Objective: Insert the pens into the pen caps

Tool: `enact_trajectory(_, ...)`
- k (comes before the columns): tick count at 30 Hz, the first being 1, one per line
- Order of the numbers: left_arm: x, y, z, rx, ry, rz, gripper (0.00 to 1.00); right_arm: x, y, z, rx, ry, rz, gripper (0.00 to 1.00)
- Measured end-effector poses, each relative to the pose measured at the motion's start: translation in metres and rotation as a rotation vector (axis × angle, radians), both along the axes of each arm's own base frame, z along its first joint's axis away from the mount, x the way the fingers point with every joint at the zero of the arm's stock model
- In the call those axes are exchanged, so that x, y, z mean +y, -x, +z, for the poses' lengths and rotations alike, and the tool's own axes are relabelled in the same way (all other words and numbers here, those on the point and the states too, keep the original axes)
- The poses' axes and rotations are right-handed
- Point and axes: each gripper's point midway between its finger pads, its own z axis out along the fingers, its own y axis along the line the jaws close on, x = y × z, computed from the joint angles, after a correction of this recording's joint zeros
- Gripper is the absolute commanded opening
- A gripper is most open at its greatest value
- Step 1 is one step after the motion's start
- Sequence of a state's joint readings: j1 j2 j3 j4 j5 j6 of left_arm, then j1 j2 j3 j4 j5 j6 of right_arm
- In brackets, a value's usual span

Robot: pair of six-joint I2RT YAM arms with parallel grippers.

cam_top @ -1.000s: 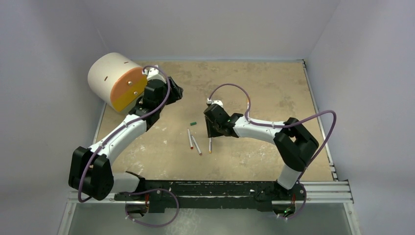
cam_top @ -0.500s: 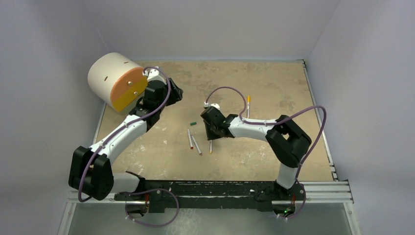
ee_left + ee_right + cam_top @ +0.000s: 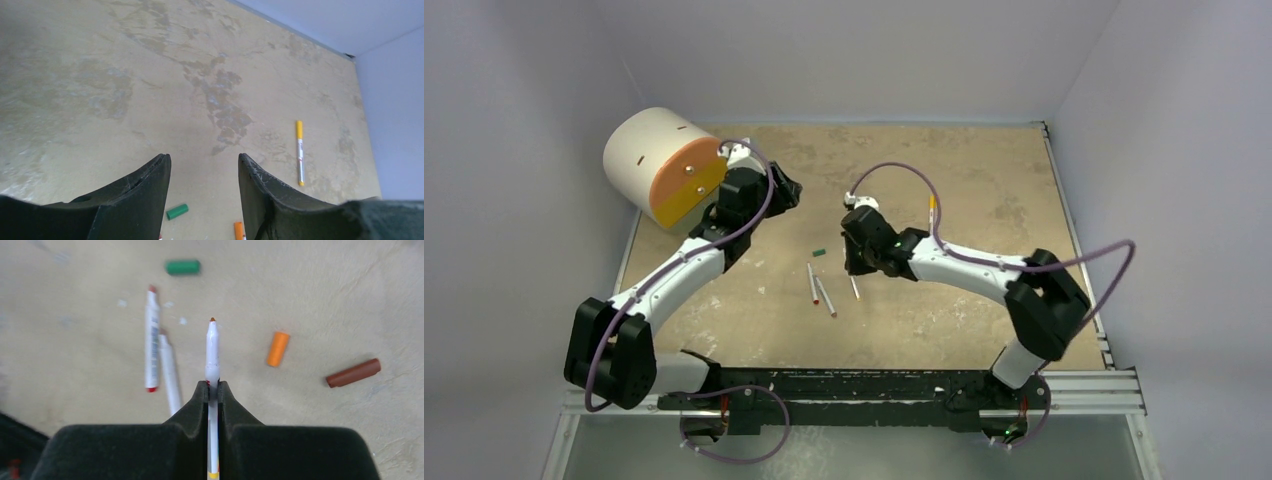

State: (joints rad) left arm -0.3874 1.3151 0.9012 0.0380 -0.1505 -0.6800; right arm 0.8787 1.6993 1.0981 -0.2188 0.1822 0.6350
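Note:
My right gripper (image 3: 213, 385) is shut on a white pen (image 3: 212, 350) whose brownish tip points away from the wrist camera. From above, this gripper (image 3: 856, 265) is mid-table with the pen (image 3: 855, 288) sticking out toward the near side. Left of it lie two more pens, one red-ended (image 3: 151, 350) and one plain (image 3: 170, 375). A green cap (image 3: 182, 267), an orange cap (image 3: 277, 348) and a dark red-brown cap (image 3: 353, 373) lie loose. A yellow-ended pen (image 3: 299, 152) lies farther right. My left gripper (image 3: 202, 160) hangs open and empty, back left of the green cap (image 3: 177, 211).
A big white drum with an orange face (image 3: 659, 160) stands at the back left, close to my left arm. Grey walls close in the table on three sides. A metal rail (image 3: 1084, 385) runs along the near edge.
My right gripper has shut on the pen that lay under it, and that arm's elbow swung to the right. The left arm has not moved.

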Motion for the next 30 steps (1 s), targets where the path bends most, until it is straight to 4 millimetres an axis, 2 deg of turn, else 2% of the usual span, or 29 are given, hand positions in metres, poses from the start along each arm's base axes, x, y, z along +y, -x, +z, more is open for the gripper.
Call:
enact_trajectory(4,-0.027,0.007,-0.002,-0.069,0.110,-0.134,0.51,0.008,-0.012,0.076,-0.152,-0.173,0.002,0.00)
enact_trajectory(6,-0.047,0.017,0.005,-0.137,0.229,-0.232,0.51,0.008,-0.019,0.118,-0.239,-0.297,0.001,0.00)
enact_trajectory(8,-0.065,0.028,0.024,-0.222,0.362,-0.334,0.52,-0.007,-0.031,0.153,-0.323,-0.424,-0.022,0.00)
enact_trajectory(10,-0.080,0.038,0.052,-0.316,0.477,-0.434,0.52,-0.033,-0.044,0.175,-0.401,-0.510,-0.067,0.00)
enact_trajectory(13,-0.092,0.057,0.097,-0.459,0.612,-0.567,0.53,-0.063,-0.054,0.196,-0.491,-0.571,-0.114,0.00)
enact_trajectory(16,-0.101,0.082,0.130,-0.569,0.701,-0.696,0.53,-0.060,-0.052,0.218,-0.551,-0.616,-0.072,0.00)
enact_trajectory(18,-0.113,0.100,0.142,-0.598,0.743,-0.793,0.53,-0.056,-0.048,0.230,-0.580,-0.644,-0.032,0.00)
enact_trajectory(22,-0.133,0.119,0.144,-0.589,0.770,-0.906,0.53,-0.052,-0.041,0.251,-0.620,-0.687,0.020,0.00)
enact_trajectory(26,-0.138,0.122,0.143,-0.581,0.767,-0.931,0.54,-0.052,-0.034,0.275,-0.670,-0.729,0.052,0.00)
enact_trajectory(30,-0.146,0.129,0.153,-0.612,0.758,-0.971,0.54,-0.054,-0.026,0.291,-0.707,-0.760,0.068,0.00)
